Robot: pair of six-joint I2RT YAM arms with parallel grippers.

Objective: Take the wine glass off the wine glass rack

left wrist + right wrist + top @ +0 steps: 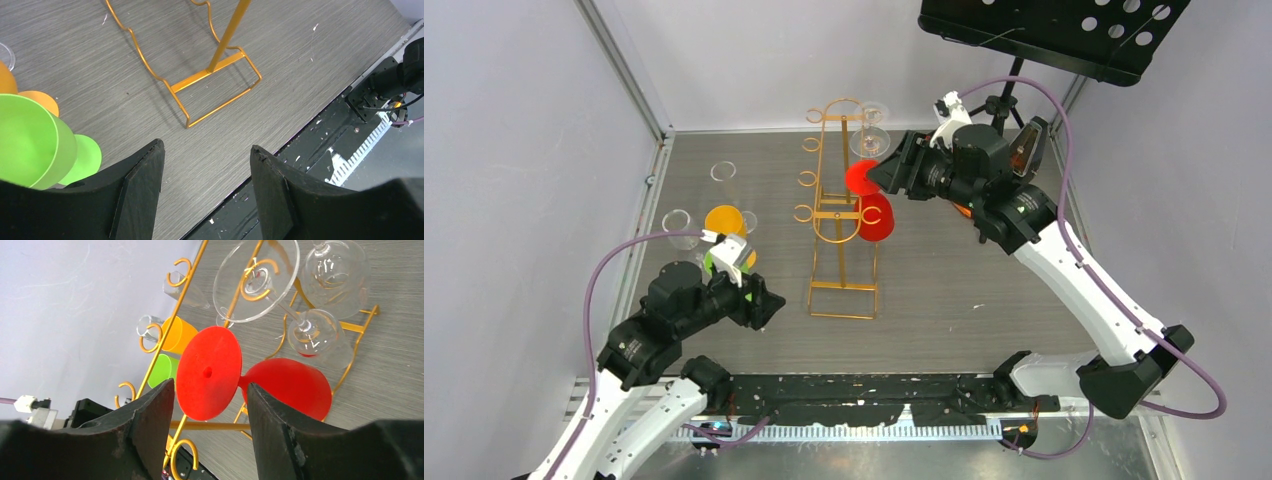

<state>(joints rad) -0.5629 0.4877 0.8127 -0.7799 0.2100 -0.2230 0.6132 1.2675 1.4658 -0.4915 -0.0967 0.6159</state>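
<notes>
At the rack's right side, right tool [210,384] sits straight in front of the red wine glass [287,387], fingers parted either side of its round foot. Slim gap shows on one side, the other is too close to call. Not visibly clamped, so I read the tool as released, nothing held.

Foot disc faces up, seen at a slant, and the stem runs down from it to the bowl below. Long axis is roughly upright, across the tool's reach.

Glass hangs from the wine glass rack [210,426] on the side toward the right arm, bowl end nearer the rack base. Right arm is clearly the nearer one. Left tool [205,150] is released and empty, well above the tabletop [300,50] near the rack base, beside a green glass [35,145].

Red glass: opaque, matte, plastic-looking by my guess, with a wide flat foot, short stem and rounded bowl. Clear glass [255,280] hangs just beside it, its foot above the red one. Likely to get knocked on the way out.
</notes>
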